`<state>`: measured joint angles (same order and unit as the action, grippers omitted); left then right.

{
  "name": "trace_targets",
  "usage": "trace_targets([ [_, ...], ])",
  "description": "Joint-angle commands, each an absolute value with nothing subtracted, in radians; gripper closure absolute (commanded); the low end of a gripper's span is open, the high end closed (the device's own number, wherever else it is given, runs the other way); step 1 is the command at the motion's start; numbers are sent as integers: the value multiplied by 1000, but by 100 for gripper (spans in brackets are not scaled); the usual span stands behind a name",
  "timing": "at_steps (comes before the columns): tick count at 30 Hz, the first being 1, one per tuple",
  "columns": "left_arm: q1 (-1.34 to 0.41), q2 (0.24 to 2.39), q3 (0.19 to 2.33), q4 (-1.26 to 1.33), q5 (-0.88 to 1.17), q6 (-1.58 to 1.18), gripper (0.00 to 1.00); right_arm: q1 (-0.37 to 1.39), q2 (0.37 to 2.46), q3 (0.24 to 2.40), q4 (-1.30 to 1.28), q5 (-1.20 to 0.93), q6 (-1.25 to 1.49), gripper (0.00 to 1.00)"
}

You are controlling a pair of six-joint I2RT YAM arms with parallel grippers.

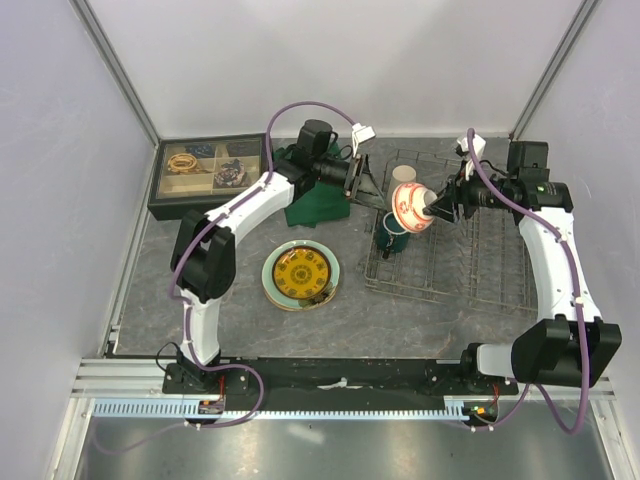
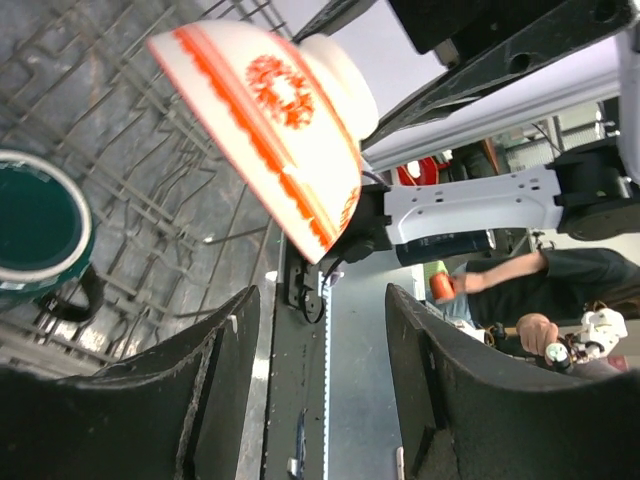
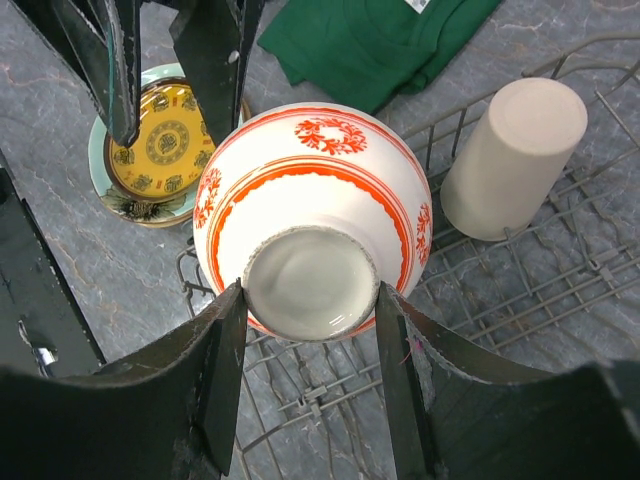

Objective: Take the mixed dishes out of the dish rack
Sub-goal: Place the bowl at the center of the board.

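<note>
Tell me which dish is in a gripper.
The red-and-white bowl, gripped by its foot in the right gripper above the rack. The beige tumbler and green mug sit in the rack; the stacked plates lie on the table.

One bowl (image 1: 411, 207), one tumbler (image 1: 403, 177), one mug (image 1: 392, 238), one rack (image 1: 480, 270)

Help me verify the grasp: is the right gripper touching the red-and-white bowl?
Touching. In the right wrist view the right gripper has both fingers pressed against the foot of the red-and-white bowl, no gap on either side.
</note>
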<state>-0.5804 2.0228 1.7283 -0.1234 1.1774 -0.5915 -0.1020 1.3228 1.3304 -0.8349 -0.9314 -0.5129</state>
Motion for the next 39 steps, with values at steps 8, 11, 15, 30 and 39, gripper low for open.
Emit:
trace_targets([
  [8, -620, 2086, 1793, 55, 1201, -749, 41, -83, 1272, 1361, -715, -1016, -445, 87],
  [11, -621, 2095, 1799, 86, 1197, -773, 42, -72, 1272, 1355, -706, -1017, -430, 87],
  [15, -623, 2098, 1799, 161, 1207, -831, 44, -52, 1266, 1339, -690, -1005, -419, 87],
  [30, -643, 2060, 1700, 403, 1269, -1012, 98, -23, 1267, 1301, -660, -983, -413, 87],
  [39, -621, 1997, 1641, 299, 1253, -927, 98, -21, 1250, 1284, -661, -950, -425, 46],
])
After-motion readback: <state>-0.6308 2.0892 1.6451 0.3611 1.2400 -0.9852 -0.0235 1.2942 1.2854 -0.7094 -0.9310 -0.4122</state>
